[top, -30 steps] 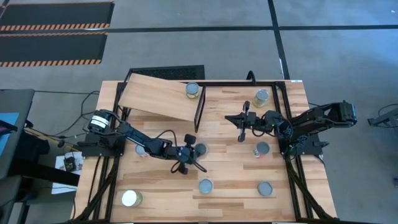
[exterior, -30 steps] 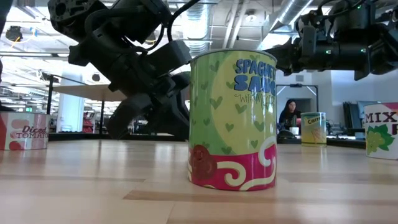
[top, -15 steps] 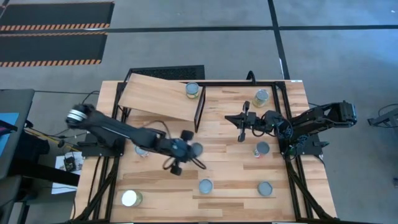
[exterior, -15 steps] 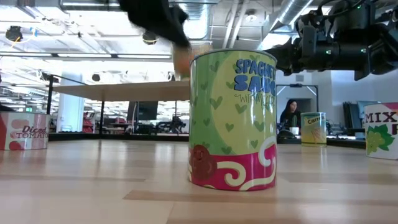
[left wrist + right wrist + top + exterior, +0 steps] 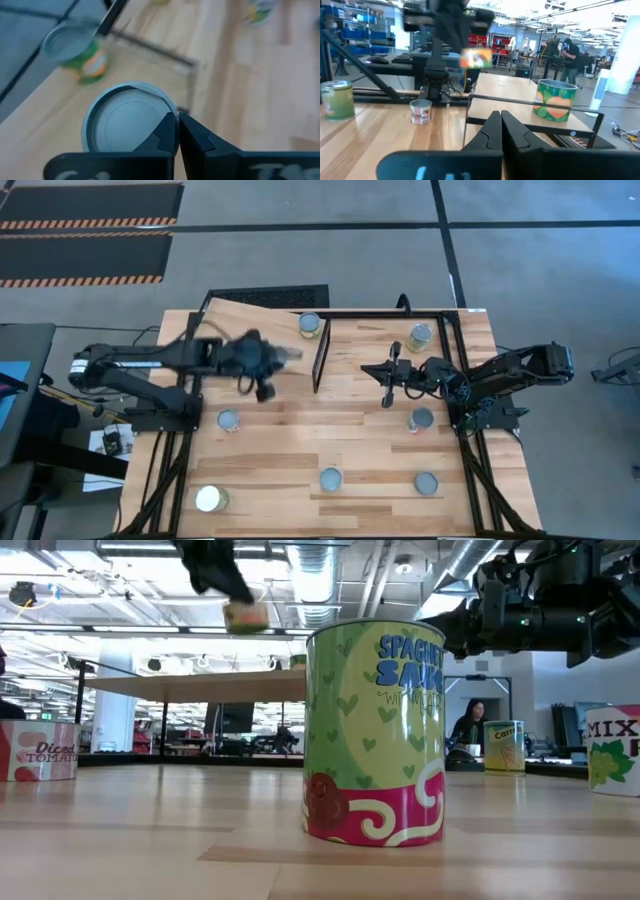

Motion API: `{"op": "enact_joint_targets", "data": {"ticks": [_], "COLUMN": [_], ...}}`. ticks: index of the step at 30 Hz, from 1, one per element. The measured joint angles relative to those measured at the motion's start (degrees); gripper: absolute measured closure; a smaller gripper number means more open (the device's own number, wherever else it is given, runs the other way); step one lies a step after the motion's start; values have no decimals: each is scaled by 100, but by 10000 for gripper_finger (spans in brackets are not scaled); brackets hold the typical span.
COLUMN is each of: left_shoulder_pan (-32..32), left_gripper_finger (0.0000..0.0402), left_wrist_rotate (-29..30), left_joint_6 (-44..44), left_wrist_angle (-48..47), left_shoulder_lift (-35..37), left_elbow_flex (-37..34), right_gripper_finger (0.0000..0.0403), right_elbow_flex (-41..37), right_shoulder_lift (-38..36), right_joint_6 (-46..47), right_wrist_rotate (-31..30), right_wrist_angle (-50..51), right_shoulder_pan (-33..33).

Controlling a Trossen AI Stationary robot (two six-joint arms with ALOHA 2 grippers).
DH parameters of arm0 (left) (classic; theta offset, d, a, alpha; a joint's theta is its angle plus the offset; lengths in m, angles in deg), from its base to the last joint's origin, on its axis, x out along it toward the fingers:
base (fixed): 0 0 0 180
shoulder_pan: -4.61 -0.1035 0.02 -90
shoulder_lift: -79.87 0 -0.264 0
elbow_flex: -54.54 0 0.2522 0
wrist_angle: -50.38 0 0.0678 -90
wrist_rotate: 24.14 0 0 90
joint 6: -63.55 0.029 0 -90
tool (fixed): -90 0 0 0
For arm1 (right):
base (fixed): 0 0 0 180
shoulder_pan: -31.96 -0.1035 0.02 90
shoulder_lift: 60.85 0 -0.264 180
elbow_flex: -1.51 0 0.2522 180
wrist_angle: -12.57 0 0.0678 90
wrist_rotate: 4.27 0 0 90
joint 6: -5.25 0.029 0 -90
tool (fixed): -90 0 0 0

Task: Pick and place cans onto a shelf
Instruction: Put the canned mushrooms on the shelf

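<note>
The left tool (image 5: 283, 356) is raised over the shelf (image 5: 225, 330), its fingers clamped on a can (image 5: 125, 120) whose silvery top shows in the left wrist view. In the low view the can (image 5: 244, 616) is seen held high above the table (image 5: 360, 450). Just beyond this tool, another can (image 5: 309, 325) stands on the shelf's end. The right tool (image 5: 388, 385) hangs over the table, well apart from the left one, its fingers pressed together on nothing. One can (image 5: 421, 419) stands near it, another (image 5: 420, 335) behind it. More cans (image 5: 330, 478) are left on the table.
</note>
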Motion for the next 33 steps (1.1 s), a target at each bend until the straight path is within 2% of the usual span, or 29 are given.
{"op": "enact_joint_targets", "data": {"ticks": [7, 12, 22, 28, 33], "left_shoulder_pan": [-1750, -2370, -2597, -2772, -2858], "left_gripper_finger": [401, 401, 401, 401, 401], "left_wrist_rotate": [-961, -1603, -1715, -1524, -1638], "left_joint_6": [895, 1173, 1655, 1677, 1696], "left_wrist_angle": [118, 318, 283, 202, 263], "left_shoulder_lift": [-418, -822, -1682, -1715, -1715], "left_elbow_flex": [0, 75, 687, 704, 704], "right_gripper_finger": [397, 397, 397, 397, 397], "right_elbow_flex": [54, 54, 54, 54, 54], "right_shoulder_lift": [0, 0, 0, 0, 0], "right_joint_6": [-87, -90, -121, -131, -133], "right_wrist_rotate": [43, 41, 39, 39, 37], "right_wrist_angle": [-7, 14, 20, 18, 18], "right_shoulder_pan": [0, 0, 0, 0, 0]}}
